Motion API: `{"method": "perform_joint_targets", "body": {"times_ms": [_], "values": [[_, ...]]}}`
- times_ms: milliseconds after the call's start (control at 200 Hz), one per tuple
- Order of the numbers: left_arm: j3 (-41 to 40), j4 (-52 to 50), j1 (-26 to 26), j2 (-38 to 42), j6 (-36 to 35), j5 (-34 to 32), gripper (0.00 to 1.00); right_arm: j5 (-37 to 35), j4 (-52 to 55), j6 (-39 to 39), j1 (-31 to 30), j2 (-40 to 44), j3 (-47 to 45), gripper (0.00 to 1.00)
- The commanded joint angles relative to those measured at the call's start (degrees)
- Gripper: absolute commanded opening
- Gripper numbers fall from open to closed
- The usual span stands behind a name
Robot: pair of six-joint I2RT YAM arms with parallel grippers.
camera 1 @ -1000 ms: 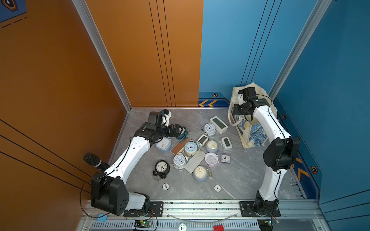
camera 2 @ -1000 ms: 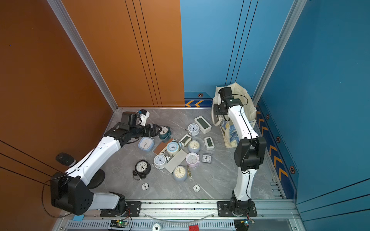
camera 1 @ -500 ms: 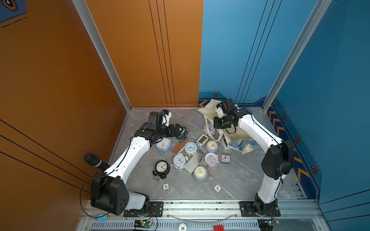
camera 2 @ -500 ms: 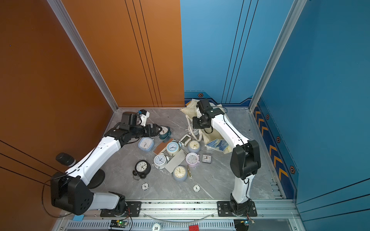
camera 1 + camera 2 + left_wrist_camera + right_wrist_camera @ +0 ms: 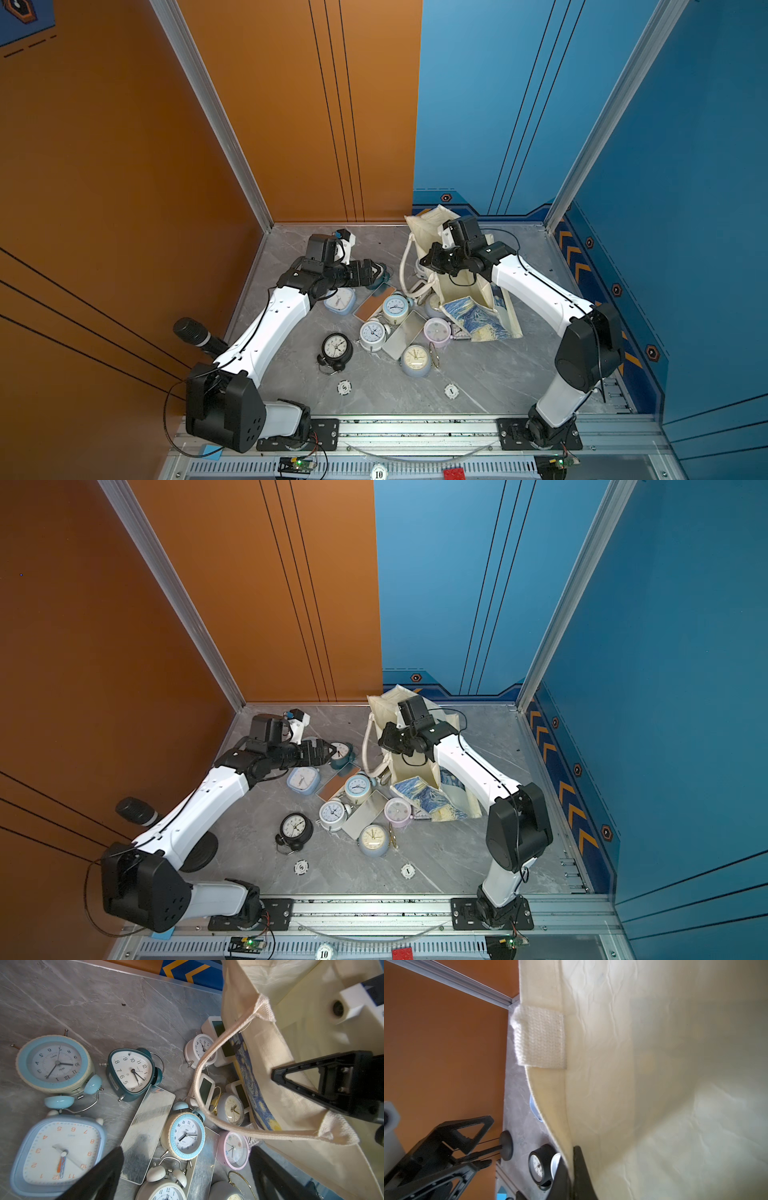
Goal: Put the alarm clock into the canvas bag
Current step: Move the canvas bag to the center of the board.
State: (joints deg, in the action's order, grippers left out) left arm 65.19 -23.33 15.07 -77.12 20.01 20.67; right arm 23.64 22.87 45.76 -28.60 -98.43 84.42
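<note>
Beside the clock pile (image 5: 399, 328), my right hand (image 5: 429, 262) clamps the rim of the bag (image 5: 467, 297), propping it open, so I reckon my open left hand (image 5: 378, 270) must next grip the teal clock (image 5: 341, 752) just ahead on the counter (image 5: 498, 374).

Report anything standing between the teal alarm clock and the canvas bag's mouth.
Yes: the handle loop of the canvas bag droops outside its rim, over a white round clock and white digital clocks lying between the teal alarm clock and the bag. Above them, nothing visible blocks the mouth.
</note>
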Motion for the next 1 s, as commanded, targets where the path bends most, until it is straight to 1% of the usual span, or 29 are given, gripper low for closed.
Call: {"method": "perform_joint_targets", "body": {"times_ms": [0, 120, 240, 290, 330, 380, 415, 465, 506, 546, 666, 756, 886, 996], "values": [[-0.45, 1.18, -0.24, 1.42, 0.55, 1.9, 0.96, 9.48, -17.49, 9.73, -0.76, 2.37, -3.03, 0.0], [0.14, 1.18, -0.28, 1.57, 0.95, 2.39, 0.96, 14.37, -27.62, 16.14, -0.6, 3.32, -6.9, 0.0], [1.48, 1.1, 0.28, 1.34, 1.35, 3.23, 0.96, 16.06, -35.85, 21.74, 0.15, 6.57, -11.8, 0.0], [2.26, 1.03, 0.87, 1.01, 1.47, 3.3, 0.95, 16.0, -36.67, 23.04, 0.84, 8.29, -13.7, 0.0], [3.09, 0.93, 1.53, 0.63, 1.6, 3.25, 0.94, 15.13, -33.22, 21.77, 1.6, 9.97, -14.26, 0.0], [4.39, 0.55, 2.67, -0.03, 1.61, 2.98, 0.94, 12.06, -23.84, 17.11, 2.41, 12.74, -13.98, 0.0], [5.63, -0.07, 3.57, -0.7, 1.55, 2.53, 0.94, 7.66, -14.05, 11.73, 2.77, 15.0, -12.87, 0.0], [7.5, -1.47, 5.07, -1.95, 1.28, 1.83, 0.94, 1.31, -3.1, 5.55, 3.02, 17.53, -11.1, 0.0], [9.24, -2.29, 6.42, -2.88, 1.17, 1.36, 0.94, -2.4, 3.08, 1.97, 3.3, 19.17, -10.04, 0.0], [10.66, -2.72, 7.79, -3.8, 1.22, 0.97, 0.94, -4.47, 7.2, -0.08, 3.86, 20.74, -9.65, 0.0], [14.56, -2.76, 11.35, -6.52, 1.76, -0.23, 0.94, -9.3, 14.08, -3.1, 6.0, 25.16, -11.25, 0.0], [18.06, -2.98, 13.85, -9.04, 2.06, -0.63, 0.94, -10.35, 15.38, -2.83, 7.23, 27.9, -13.34, 0.0], [23.4, -3.73, 17.46, -13.11, 2.23, -1.4, 0.94, -14.2, 18.16, -3.48, 6.55, 30.28, -12.82, 0.0], [26.94, -3.89, 20.19, -16.22, 2.65, -2.36, 0.93, -15.6, 18.33, -4.13, 6.54, 30.91, -13.49, 0.0]]}}
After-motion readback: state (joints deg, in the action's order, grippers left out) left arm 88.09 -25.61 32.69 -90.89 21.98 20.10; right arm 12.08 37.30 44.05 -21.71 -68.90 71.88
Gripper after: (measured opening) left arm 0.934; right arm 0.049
